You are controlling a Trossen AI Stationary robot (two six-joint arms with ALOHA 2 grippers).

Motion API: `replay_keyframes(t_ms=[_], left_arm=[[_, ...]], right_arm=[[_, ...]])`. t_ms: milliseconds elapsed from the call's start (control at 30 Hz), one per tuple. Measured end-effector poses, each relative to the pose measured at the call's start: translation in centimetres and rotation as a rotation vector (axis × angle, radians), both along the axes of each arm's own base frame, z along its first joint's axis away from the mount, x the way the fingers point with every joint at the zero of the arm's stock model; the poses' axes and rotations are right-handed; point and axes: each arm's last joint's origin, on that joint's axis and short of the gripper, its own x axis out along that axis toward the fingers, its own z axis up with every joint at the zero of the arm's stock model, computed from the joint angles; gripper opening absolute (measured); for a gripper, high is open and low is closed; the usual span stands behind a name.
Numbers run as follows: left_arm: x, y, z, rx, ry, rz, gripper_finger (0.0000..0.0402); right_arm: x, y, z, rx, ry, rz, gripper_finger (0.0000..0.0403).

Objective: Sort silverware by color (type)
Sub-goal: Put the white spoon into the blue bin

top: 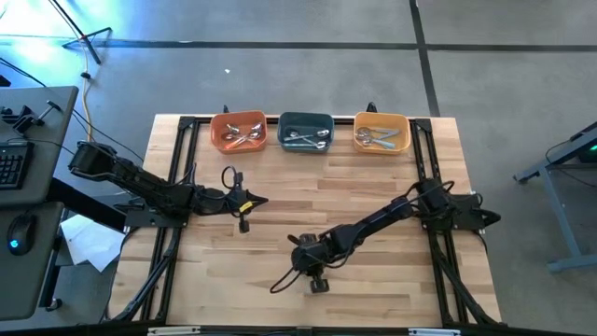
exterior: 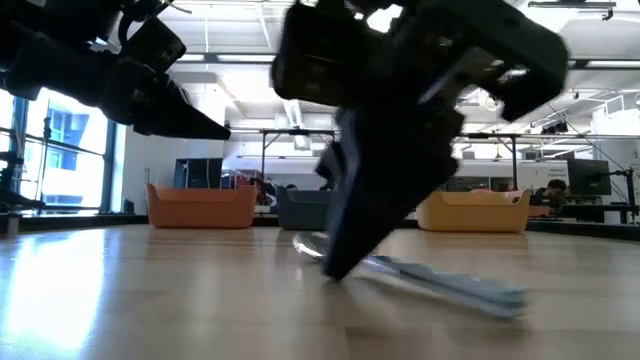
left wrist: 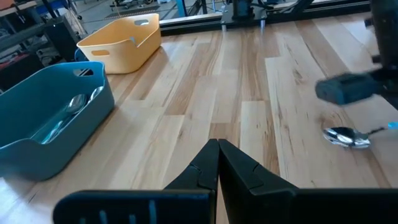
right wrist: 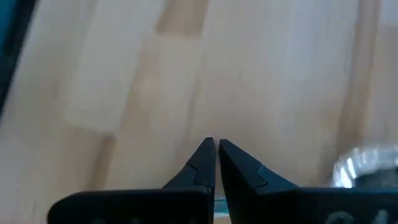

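One spoon (top: 283, 280) with a light blue handle lies flat on the wood near the table's near edge. Its shiny bowl shows in the left wrist view (left wrist: 347, 135) and the right wrist view (right wrist: 367, 165). My right gripper (top: 303, 264) is shut and slants down, with its tips at the table by the spoon's neck (exterior: 335, 270). My left gripper (top: 259, 200) is shut and hangs in the air over the table's left middle, touching nothing. More silverware lies in the orange bowl (top: 239, 132), teal bowl (top: 306, 132) and yellow bowl (top: 381, 132). My right gripper's shut fingertips (exterior: 340, 262) come down slanting from above, just by the spoon's neck (exterior: 372, 262). The spoon lies flat on the table. The gripper's own body hides the spot, so I cannot tell whether the tips touch the spoon.
The three bowls stand in a row along the far edge. Black frame rails (top: 183, 177) run along the table's left and right sides. Bare wood stretches between the bowls and both grippers. A desk with a keyboard and mouse (top: 19, 233) stands left of the table.
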Motion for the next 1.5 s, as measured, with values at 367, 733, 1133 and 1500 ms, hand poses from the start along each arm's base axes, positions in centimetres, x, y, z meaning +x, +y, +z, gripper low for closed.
replay_keyframes(t_ms=[367, 733, 1133, 1500], left_arm=[[0.0, 0.0, -0.1, 0.002, 0.007, 0.000, 0.0001], [0.2, 0.0, 0.6, -0.004, -0.064, 0.008, 0.0001], [0.0, -1.6, 0.6, 0.053, -0.041, -0.223, 0.0001], [-1.9, -1.3, -0.8, 0.040, -0.109, -0.230, 0.0001]], right_arm=[[-2.7, -3.5, 2.3, -0.196, 0.234, -0.122, 0.0009], [-4.8, -4.9, 3.9, -0.251, 0.395, -0.191, 0.0009], [-6.1, -3.8, 7.5, -0.298, 0.275, -0.131, 0.0002], [-4.0, -2.2, 9.2, -0.261, -0.055, 0.046, 0.0000]])
